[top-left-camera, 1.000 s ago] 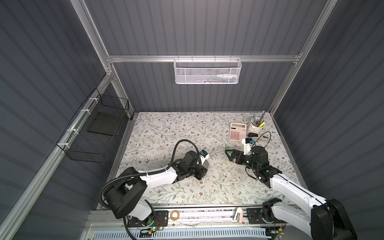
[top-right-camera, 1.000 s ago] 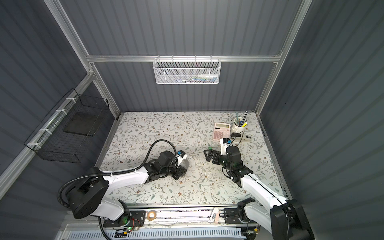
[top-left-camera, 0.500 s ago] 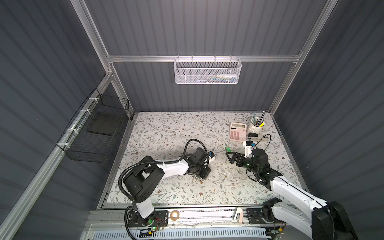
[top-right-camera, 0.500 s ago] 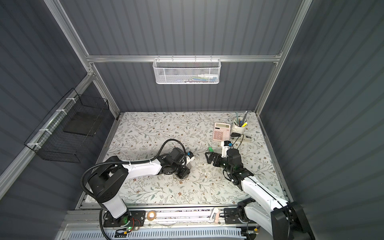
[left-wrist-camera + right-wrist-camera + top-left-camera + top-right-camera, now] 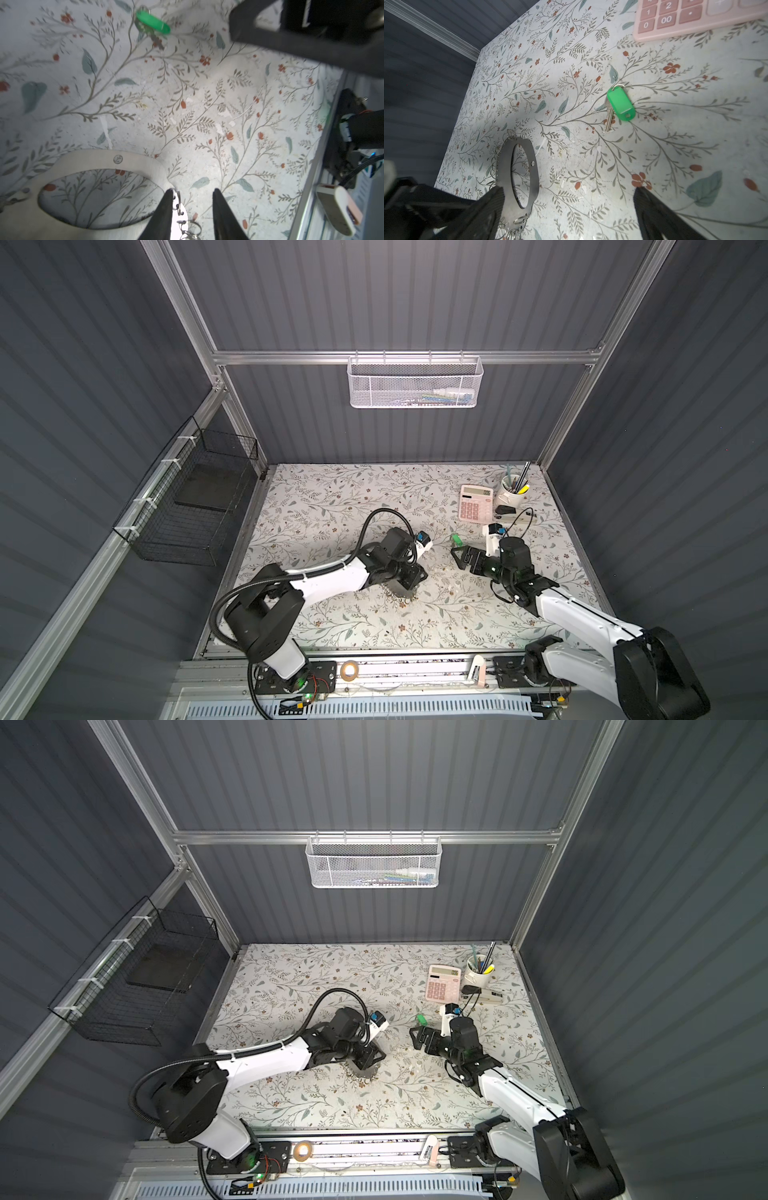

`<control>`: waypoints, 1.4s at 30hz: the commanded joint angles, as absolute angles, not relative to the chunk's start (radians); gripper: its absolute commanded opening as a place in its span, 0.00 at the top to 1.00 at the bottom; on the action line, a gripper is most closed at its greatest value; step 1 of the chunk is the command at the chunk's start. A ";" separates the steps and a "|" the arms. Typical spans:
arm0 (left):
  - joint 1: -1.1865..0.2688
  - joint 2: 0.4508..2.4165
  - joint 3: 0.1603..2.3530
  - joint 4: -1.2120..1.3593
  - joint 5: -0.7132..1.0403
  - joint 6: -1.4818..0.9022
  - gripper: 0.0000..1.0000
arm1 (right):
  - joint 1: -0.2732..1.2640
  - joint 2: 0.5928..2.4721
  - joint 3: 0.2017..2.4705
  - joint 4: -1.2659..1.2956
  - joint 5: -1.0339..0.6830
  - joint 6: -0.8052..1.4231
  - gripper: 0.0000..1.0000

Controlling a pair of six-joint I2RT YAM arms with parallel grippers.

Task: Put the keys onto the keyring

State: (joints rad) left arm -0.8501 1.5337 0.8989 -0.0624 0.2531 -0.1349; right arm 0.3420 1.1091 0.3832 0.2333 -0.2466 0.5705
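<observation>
My left gripper (image 5: 193, 209) has its jaws apart at the edge of the keyring (image 5: 116, 160); my right gripper (image 5: 566, 212) gapes wide (holding nothing), with the green-tagged key (image 5: 620, 104) flat on the floral mat (image 5: 591, 52).

The keyring (image 5: 534, 176) is a flat band of grey metal with a dull, brushed finish. The small wire rings on it are brighter and shiny. The key (image 5: 619, 104) has a green plastic tag, smooth and glossy, and a silvery metal blade. The table (image 5: 675, 145) carries a matt printed flower cover, scuffed and chipped white in spots. The calculator (image 5: 695, 20) is of smooth pink plastic. The right gripper (image 5: 569, 195) has matt black fingers (image 5: 490, 207) with fine ribs.
</observation>
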 commanded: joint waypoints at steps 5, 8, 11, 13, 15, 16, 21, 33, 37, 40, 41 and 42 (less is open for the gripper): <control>-0.700 1.219 0.780 -0.034 0.260 -0.254 0.49 | 0.415 1.159 0.484 0.095 -0.177 0.487 0.01; -0.699 1.070 0.775 -0.161 0.122 -0.246 0.34 | 0.478 1.188 0.575 -0.075 -0.100 0.460 0.03; -0.699 0.966 0.811 -0.307 0.033 -0.243 0.21 | 0.565 1.219 0.665 -0.238 -0.034 0.437 0.03; -0.699 0.917 0.827 -0.375 0.003 -0.238 0.07 | 0.619 1.256 0.725 -0.325 -0.016 0.458 0.04; -0.699 0.891 0.852 -0.452 -0.022 -0.204 0.00 | 0.668 1.297 0.781 -0.381 -0.017 0.484 0.06; -0.699 0.883 0.867 -0.493 -0.038 -0.179 0.00 | 0.701 1.321 0.813 -0.417 -0.013 0.474 0.06; -0.699 0.824 0.842 -0.554 -0.069 -0.110 0.00 | 0.785 1.422 0.907 -0.513 0.059 0.282 0.09; -0.699 0.674 0.789 -0.530 -0.056 -0.107 0.00 | 0.817 1.704 1.107 -0.643 0.003 0.047 0.34; -0.699 0.664 0.787 -0.526 -0.031 -0.107 0.00 | 0.831 1.729 1.133 -0.658 -0.017 -0.003 0.41; -0.699 0.660 0.788 -0.527 -0.025 -0.106 0.00 | 0.844 1.728 1.132 -0.653 -0.048 -0.037 0.45; -0.699 0.659 0.787 -0.529 -0.024 -0.105 0.00 | 0.849 1.723 1.129 -0.644 -0.055 -0.044 0.45; -0.699 0.655 0.788 -0.529 -0.023 -0.105 0.00 | 0.853 1.716 1.127 -0.636 -0.061 -0.052 0.46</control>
State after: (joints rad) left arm -0.6960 0.6716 0.7967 -0.5133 -0.0441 -0.1253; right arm 0.8410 1.7290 1.1122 -0.6205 -0.0261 -0.0006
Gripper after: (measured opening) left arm 0.997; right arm 0.546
